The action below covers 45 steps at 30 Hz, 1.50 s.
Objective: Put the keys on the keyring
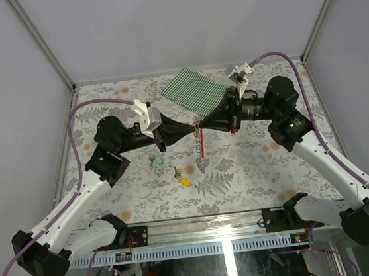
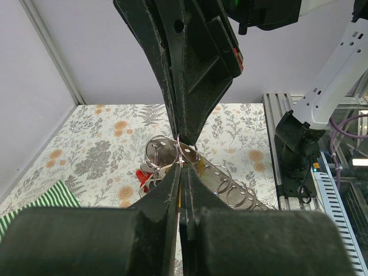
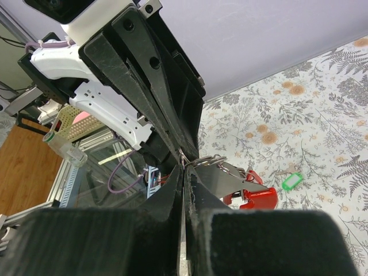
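Note:
Both grippers meet tip to tip above the middle of the table. My right gripper point(image 1: 202, 129) point(image 3: 185, 168) is shut on the keyring's silver ring point(image 3: 210, 161). The red strap point(image 1: 202, 146) point(image 3: 257, 199) hangs below it, with a perforated metal strip holding several rings point(image 2: 221, 178). My left gripper point(image 1: 194, 131) point(image 2: 180, 168) is shut, a sliver of yellow point(image 2: 180, 194) showing between its fingers, its tips at the ring point(image 2: 179, 150). A green key point(image 1: 157, 160) point(image 3: 292, 181) and a yellow key point(image 1: 183, 181) lie on the table below.
A green striped cloth point(image 1: 195, 89) point(image 2: 40, 201) lies at the back of the floral table. White walls with metal posts enclose the sides. The aluminium rail point(image 1: 222, 230) and arm bases run along the near edge.

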Each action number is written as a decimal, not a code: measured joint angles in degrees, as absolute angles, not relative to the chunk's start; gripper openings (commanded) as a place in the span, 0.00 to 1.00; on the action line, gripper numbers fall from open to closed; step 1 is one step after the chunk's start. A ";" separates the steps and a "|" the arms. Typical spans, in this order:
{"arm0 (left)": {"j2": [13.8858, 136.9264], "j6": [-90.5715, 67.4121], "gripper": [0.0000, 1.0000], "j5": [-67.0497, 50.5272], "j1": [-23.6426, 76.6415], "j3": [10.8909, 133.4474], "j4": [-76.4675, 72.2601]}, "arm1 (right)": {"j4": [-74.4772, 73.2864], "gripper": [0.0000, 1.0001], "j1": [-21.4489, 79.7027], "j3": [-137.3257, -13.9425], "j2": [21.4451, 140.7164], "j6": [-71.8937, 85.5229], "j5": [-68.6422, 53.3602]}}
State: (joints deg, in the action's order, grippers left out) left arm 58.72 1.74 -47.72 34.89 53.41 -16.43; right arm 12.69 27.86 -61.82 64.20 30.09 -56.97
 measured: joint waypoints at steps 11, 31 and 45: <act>58.50 1.76 0.00 -47.48 34.89 53.41 -16.43 | 11.90 0.00 28.03 -61.82 63.75 30.02 -55.44; 58.50 1.80 0.00 -47.46 34.89 53.41 -16.43 | 9.54 0.00 28.12 -61.82 62.65 29.30 -52.93; 58.52 2.85 0.00 -48.58 34.89 53.47 -16.32 | 9.74 0.00 28.12 -61.82 62.35 30.39 -52.01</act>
